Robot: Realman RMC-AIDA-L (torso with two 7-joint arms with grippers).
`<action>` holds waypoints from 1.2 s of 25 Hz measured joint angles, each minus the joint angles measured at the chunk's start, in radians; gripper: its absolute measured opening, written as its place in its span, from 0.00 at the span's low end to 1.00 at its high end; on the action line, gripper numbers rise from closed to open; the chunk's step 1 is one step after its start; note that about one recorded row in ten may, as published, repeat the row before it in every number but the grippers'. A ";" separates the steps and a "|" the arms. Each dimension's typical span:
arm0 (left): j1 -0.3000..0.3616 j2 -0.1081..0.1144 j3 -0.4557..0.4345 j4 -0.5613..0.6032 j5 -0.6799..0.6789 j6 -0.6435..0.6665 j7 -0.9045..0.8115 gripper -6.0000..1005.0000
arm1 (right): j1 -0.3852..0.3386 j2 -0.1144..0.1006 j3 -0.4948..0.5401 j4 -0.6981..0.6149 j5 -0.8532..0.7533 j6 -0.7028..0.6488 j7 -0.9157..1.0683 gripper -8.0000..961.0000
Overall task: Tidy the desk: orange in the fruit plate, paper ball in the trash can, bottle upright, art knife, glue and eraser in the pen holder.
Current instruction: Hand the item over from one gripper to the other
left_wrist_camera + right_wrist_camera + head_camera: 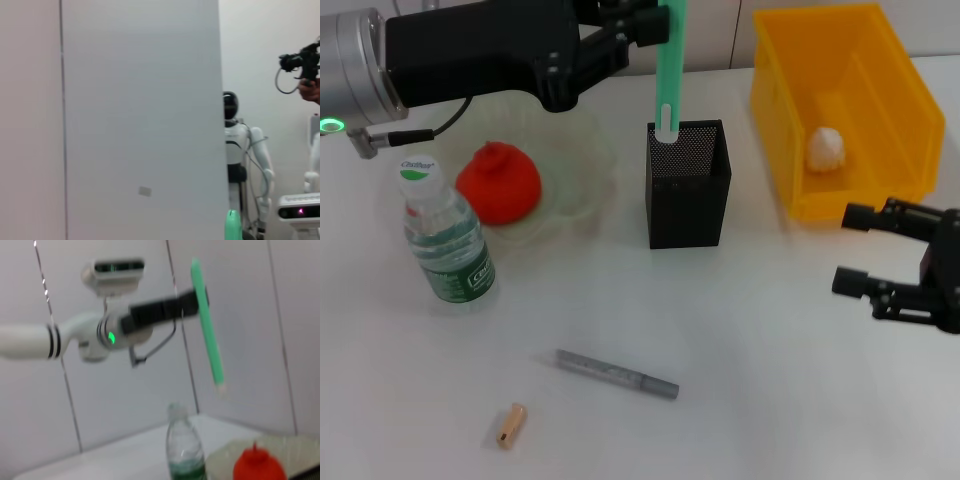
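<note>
Left end effector (655, 25) is holding green stick (669, 70) clamped, tip over pen holder (688, 183) — needing a small shift right, still held; right end effector (880, 262) is moving w/ fingers apart.

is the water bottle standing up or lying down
Standing upright: the bottle rests on its base on the table, white cap on top, beside the fruit plate.

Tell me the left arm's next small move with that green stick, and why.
Probably carry it a little to the right, still held: the left end effector holds the green stick upright, its white tip at the pen holder mouth, not yet inside.
</note>
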 joint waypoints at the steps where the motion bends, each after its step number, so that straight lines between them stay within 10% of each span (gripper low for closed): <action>1: 0.004 -0.001 0.002 -0.009 -0.011 -0.014 0.000 0.09 | 0.005 -0.001 0.020 -0.005 0.012 -0.010 0.000 0.81; 30: 0.016 -0.005 0.126 -0.025 -0.100 -0.052 0.012 0.09 | 0.164 0.000 0.020 0.039 0.003 0.052 0.012 0.81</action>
